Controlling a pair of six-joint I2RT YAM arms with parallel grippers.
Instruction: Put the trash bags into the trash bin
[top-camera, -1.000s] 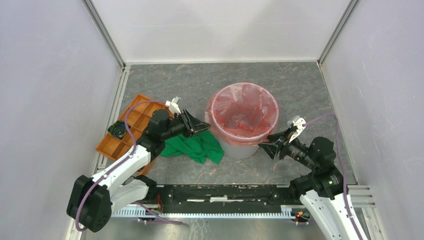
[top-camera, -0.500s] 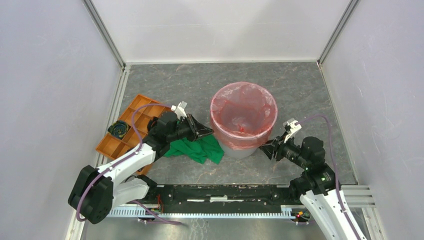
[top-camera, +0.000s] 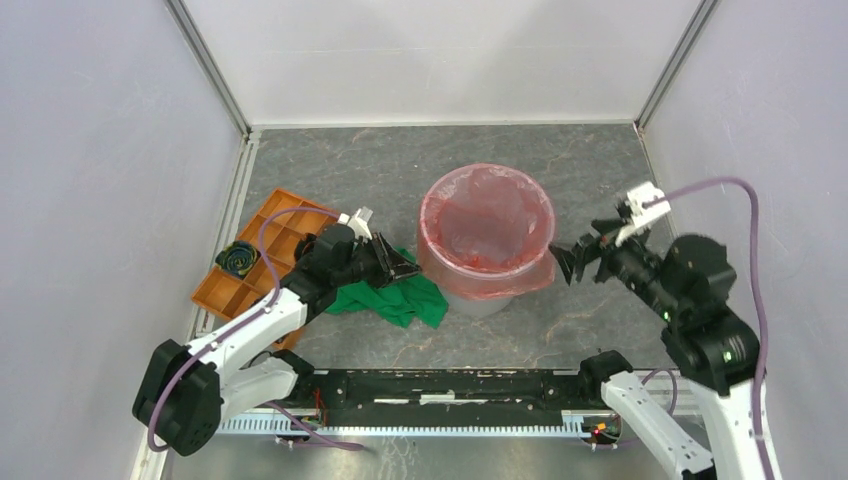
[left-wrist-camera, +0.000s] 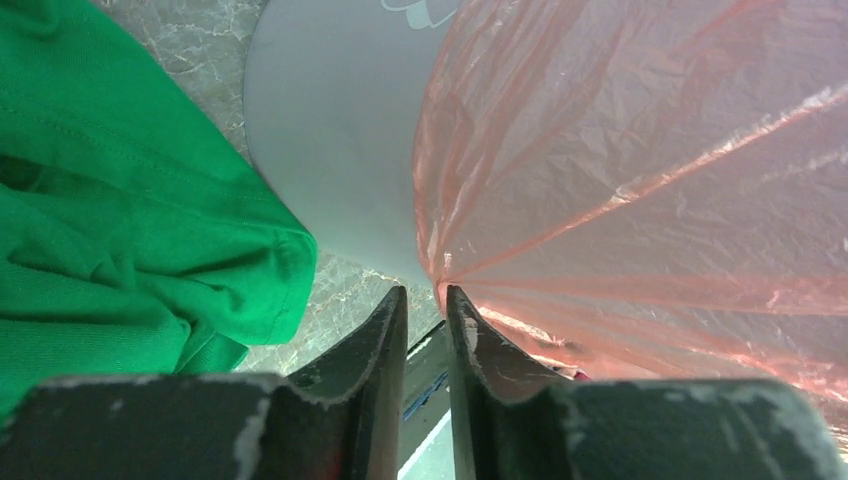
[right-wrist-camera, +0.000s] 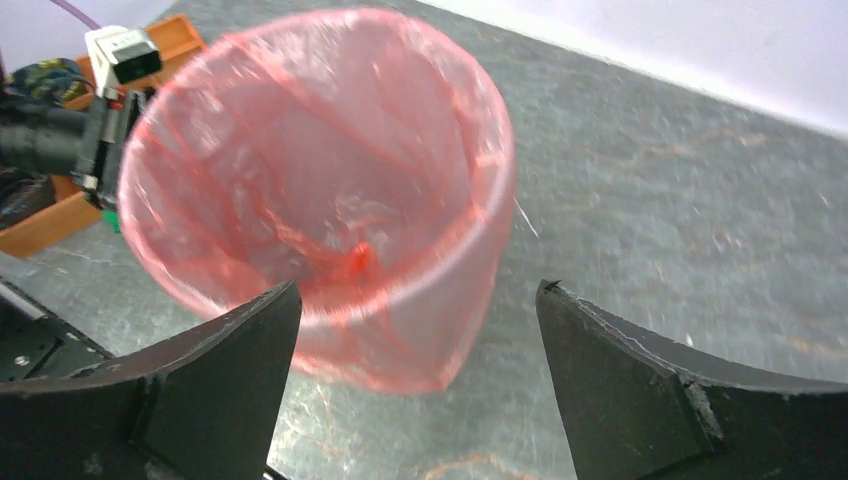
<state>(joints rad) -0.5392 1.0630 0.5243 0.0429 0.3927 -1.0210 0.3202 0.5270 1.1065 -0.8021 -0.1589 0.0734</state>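
Note:
The trash bag (top-camera: 490, 215), thin red-pink film, lines the grey-white trash bin (top-camera: 480, 300), with its edge folded over the rim and hanging down the outside. My left gripper (top-camera: 408, 268) is low at the bin's left side. In the left wrist view its jaws (left-wrist-camera: 425, 292) stand almost closed, and the bag's (left-wrist-camera: 650, 170) taut pleats run into the tips beside the bin wall (left-wrist-camera: 330, 150). My right gripper (top-camera: 565, 262) is wide open and empty, raised just right of the rim. In the right wrist view it (right-wrist-camera: 420, 287) looks down into the lined bag (right-wrist-camera: 320, 180).
A green cloth (top-camera: 400, 295) lies on the floor under my left gripper, against the bin's left foot; it also shows in the left wrist view (left-wrist-camera: 120, 200). An orange compartment tray (top-camera: 240, 285) with a black roll (top-camera: 238, 258) sits at the left wall. Walls enclose the floor.
My right gripper let go of the bag's lower edge and rose up and to the right. My left gripper moved down the bin's left side with the bag edge. The bag now lies smoother.

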